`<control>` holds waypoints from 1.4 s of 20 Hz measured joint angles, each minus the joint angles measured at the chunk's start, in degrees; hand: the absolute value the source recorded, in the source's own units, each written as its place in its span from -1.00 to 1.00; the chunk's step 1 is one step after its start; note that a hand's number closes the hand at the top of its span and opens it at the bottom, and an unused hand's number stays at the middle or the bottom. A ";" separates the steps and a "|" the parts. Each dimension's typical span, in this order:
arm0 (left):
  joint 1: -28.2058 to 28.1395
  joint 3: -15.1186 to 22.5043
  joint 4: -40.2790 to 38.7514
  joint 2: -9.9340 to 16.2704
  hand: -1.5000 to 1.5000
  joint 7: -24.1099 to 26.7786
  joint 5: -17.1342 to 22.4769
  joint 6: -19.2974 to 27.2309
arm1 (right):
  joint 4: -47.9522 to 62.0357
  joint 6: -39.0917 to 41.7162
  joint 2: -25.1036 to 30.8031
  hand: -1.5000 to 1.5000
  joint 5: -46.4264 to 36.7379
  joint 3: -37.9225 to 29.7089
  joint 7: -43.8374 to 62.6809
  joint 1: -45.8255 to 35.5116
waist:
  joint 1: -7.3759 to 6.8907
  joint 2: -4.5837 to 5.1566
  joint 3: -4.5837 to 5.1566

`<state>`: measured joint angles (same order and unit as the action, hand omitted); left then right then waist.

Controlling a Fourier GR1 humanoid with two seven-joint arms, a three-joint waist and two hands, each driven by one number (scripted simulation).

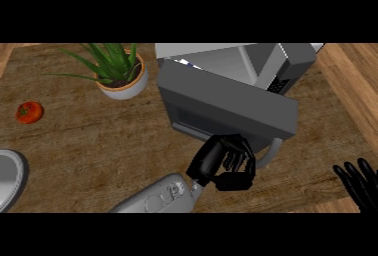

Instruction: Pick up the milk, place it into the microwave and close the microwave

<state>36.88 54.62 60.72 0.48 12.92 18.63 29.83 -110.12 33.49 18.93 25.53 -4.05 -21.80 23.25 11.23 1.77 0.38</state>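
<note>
Left hand (pixel 225 167) pressing against near edge of microwave (pixel 244 80) door (pixel 229 102), fingers (pixel 238 152) curling, grasping nothing. Door standing partly ajar. Milk not showing; cannot tell where. Right hand (pixel 359 182) resting at right edge, fingers released, pointing up. Plant pot (pixel 125 85), tomato (pixel 29 112) sitting left on worktop (pixel 88 150).

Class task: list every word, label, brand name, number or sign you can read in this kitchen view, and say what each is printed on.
None can be read.
microwave: its side shows only a dark vent grille, no lettering.
plant pot: plain, no label.
tomato: unmarked.
</note>
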 measured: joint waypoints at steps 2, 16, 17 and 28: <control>2.00 -0.36 -1.25 -0.15 1.00 0.34 1.58 1.51 | -1.29 -0.32 0.25 -1.00 0.55 0.35 1.25 0.20 | 0.47 0.17 0.00; 13.88 -5.46 -11.26 -0.50 1.00 3.60 14.42 2.80 | -6.05 -2.63 2.28 -1.00 5.50 -0.45 7.02 -0.68 | 2.92 1.70 -0.13; 14.36 -5.80 -11.94 -0.50 1.00 4.10 15.18 2.84 | -6.40 -2.71 2.44 -1.00 5.86 -0.52 7.30 -0.82 | 3.15 1.79 -0.13; 15.80 -7.79 -14.47 -0.50 1.00 8.48 23.13 1.25 | -8.36 -3.92 3.83 -1.00 9.26 -1.88 9.64 -2.42 | 4.21 2.02 -0.21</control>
<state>52.68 46.83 46.25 -0.02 21.39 41.77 31.08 -118.48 29.57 22.77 34.79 -5.93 -12.16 20.83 15.44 3.79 0.17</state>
